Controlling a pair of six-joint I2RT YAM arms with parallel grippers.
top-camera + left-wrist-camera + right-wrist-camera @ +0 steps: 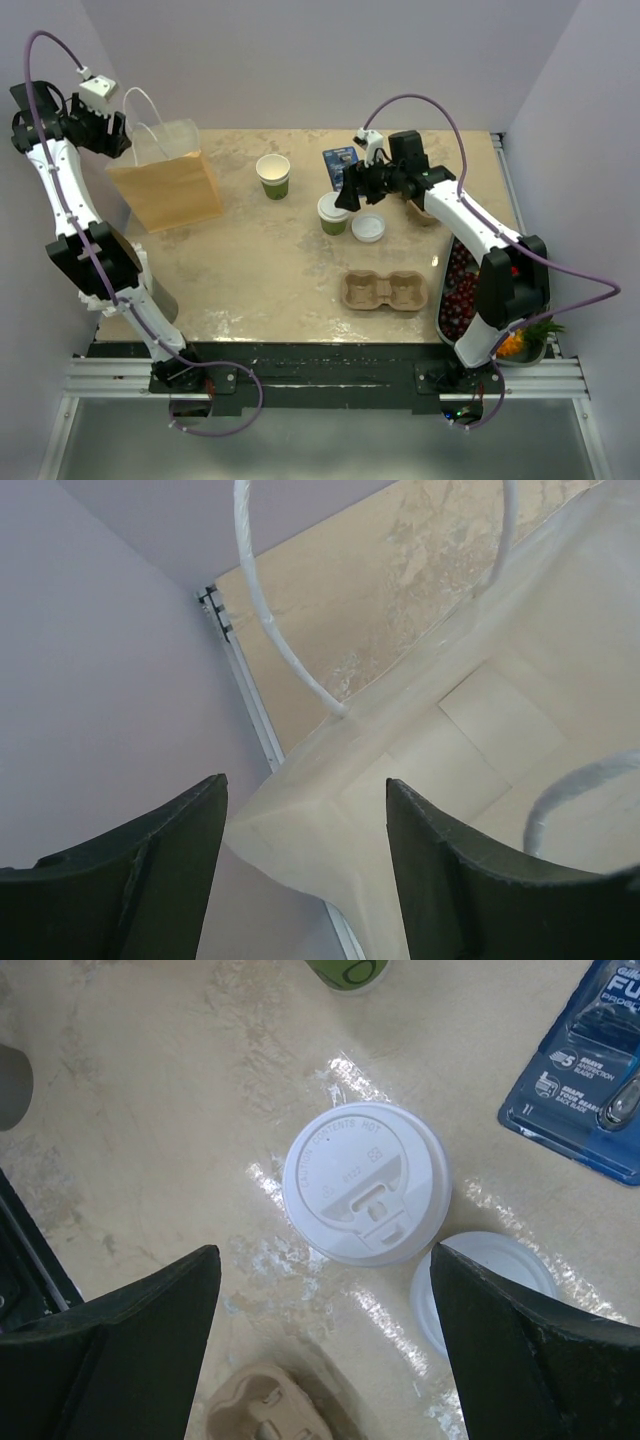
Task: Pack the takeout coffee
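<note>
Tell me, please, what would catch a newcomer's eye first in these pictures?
The right gripper hovers open over the lidded cup at mid-table, with a loose lid lying just beside it. At the far left, the left gripper hangs open above the mouth of the standing bag.

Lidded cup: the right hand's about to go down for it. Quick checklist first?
1. Right hand open, empty: ok.
2. Lidded cup lined up between its fingers: ok.
3. Cup's lid seated flush: cannot tell from above.
4. Clearance around the cup: not ok, loose lid lies close beside it.
5. Paper bag mouth open: ok.
6. Left hand steadying the bag: not ok, open, holding nothing.
</note>
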